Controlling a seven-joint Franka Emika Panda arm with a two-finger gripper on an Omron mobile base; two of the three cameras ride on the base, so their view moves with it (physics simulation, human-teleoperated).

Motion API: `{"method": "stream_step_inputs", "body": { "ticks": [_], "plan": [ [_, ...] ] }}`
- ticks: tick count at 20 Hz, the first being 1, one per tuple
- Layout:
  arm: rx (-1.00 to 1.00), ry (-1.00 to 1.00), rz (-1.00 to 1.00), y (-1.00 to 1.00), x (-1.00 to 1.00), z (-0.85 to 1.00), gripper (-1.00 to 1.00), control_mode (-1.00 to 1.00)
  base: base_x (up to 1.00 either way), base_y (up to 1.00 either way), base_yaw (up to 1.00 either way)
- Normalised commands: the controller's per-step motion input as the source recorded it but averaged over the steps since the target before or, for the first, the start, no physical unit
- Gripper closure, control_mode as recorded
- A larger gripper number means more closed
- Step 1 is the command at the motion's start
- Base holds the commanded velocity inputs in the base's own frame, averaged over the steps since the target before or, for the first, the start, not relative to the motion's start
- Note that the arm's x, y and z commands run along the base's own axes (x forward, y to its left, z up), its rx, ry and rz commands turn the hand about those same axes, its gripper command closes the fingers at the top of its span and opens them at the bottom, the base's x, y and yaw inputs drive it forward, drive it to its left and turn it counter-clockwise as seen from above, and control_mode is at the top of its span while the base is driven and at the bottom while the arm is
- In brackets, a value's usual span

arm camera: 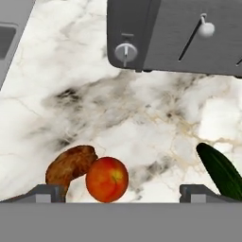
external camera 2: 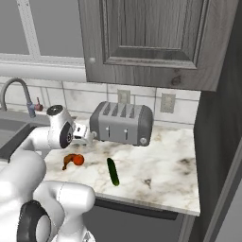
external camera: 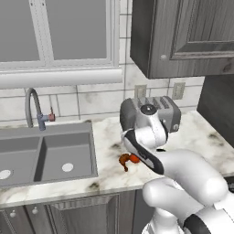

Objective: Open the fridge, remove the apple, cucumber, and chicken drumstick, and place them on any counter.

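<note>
Our gripper (arm camera: 120, 191) hangs over the counter (arm camera: 156, 118) with its two fingertips (arm camera: 47, 193) set wide apart and nothing between them, so we read it as open. From the hand view the apple (arm camera: 107, 179) sits just ahead of the tips, between them, and it touches the chicken drumstick (arm camera: 71, 166), which lies at its left. The cucumber (arm camera: 221, 171) pokes in at the lower right of that view, apart from the other two.

In the right base view we see all three lying on the marble worktop in front of the toaster (external camera 2: 122, 124): drumstick and apple pressed together, the cucumber off to their right, lying flat, with bare marble between. The toaster stands against the tiled wall; whether anything is in its slots we cannot tell.

From the left base view, the double sink (external camera: 45, 153) sits left of the food. We make out a drain in each of its two basins, and the faucet (external camera: 34, 107) rises behind it.
</note>
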Motion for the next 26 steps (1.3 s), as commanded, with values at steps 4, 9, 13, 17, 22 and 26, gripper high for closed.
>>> {"method": "stream_step_inputs", "body": {
  "ticks": [4,9,13,17,22,26],
  "plan": [
    [0.00,-0.17,0.00,0.00,-0.40,0.85,-1.00,-1.00,0.00,0.00,0.00],
    [0.03,-0.12,0.00,0.00,-0.50,0.87,-1.00,-1.00,0.00,0.00,0.00],
    [0.04,-0.09,-0.03,0.00,-0.51,0.93,-1.00,-1.00,0.00,0.00,0.00],
    [0.07,-0.01,-0.07,0.00,-0.44,0.81,-1.00,-1.00,0.00,0.00,0.00],
    [0.07,0.00,-0.11,-0.13,-0.67,0.54,-1.00,-1.00,0.00,0.00,0.00],
    [0.06,0.00,-0.12,-0.38,-0.84,0.21,-1.00,-1.00,0.00,0.00,0.00]
  ]
}}
